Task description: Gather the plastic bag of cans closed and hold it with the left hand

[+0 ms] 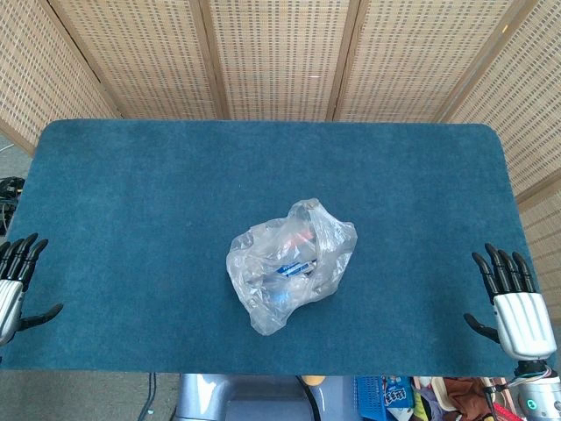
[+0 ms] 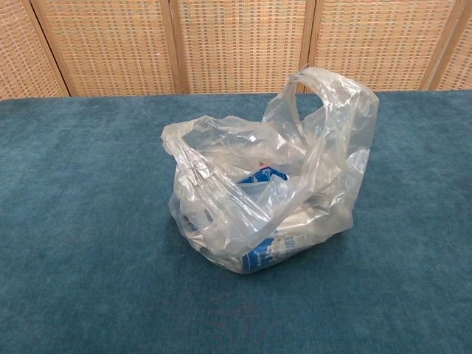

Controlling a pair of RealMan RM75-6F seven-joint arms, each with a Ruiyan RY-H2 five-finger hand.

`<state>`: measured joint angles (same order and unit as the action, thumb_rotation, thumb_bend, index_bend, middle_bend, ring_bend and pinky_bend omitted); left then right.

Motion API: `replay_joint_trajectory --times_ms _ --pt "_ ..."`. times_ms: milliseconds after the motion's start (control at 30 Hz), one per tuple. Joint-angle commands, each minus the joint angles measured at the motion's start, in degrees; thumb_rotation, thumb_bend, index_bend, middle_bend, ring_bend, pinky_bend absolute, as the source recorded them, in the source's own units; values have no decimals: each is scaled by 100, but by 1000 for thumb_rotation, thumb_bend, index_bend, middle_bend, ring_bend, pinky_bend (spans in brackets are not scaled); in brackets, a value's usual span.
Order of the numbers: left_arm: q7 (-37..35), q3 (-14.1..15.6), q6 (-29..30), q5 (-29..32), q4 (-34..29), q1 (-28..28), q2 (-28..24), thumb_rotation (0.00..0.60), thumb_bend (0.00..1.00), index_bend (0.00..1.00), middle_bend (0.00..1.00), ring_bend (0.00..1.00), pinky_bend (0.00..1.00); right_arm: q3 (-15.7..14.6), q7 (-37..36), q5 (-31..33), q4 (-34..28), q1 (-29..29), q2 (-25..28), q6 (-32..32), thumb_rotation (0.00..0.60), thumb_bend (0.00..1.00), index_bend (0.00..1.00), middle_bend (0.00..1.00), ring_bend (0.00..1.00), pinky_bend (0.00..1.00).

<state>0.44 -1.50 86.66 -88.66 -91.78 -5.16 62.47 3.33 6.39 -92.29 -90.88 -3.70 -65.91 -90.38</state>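
A clear plastic bag (image 1: 289, 274) sits near the middle of the blue table (image 1: 158, 193), its mouth loose and open. In the chest view the plastic bag (image 2: 269, 177) shows blue-and-white cans (image 2: 274, 249) inside and one handle loop standing up at the right. My left hand (image 1: 16, 282) hovers at the table's left front edge, fingers spread, holding nothing. My right hand (image 1: 510, 303) is at the right front edge, fingers also apart and empty. Both hands are far from the bag and appear only in the head view.
A woven wicker screen (image 1: 280, 57) stands behind the table. Below the front edge are the robot's base (image 1: 237, 399) and some clutter on the floor (image 1: 412, 399). Blue cloth surrounds the bag on all sides.
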Motion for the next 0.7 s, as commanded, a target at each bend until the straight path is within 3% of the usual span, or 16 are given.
replay_joint_trajectory --times_ms 33,333,700 --pt "-7 -1 7 7 -7 6 -9 600 122 0 0 0 0 3 -9 18 -12 -1 7 13 600 0 0 0 0 0" --pt "-117 -48 154 -17 -29 47 -39 600 123 0 0 0 0 121 -467 162 13 -210 65 323 600 0 0 0 0 0" --pt "-92 -177 120 149 -79 1 -25 600 125 0 0 0 0 1332 -1491 1125 486 -1913 315 2206 600 0 0 0 0 0"
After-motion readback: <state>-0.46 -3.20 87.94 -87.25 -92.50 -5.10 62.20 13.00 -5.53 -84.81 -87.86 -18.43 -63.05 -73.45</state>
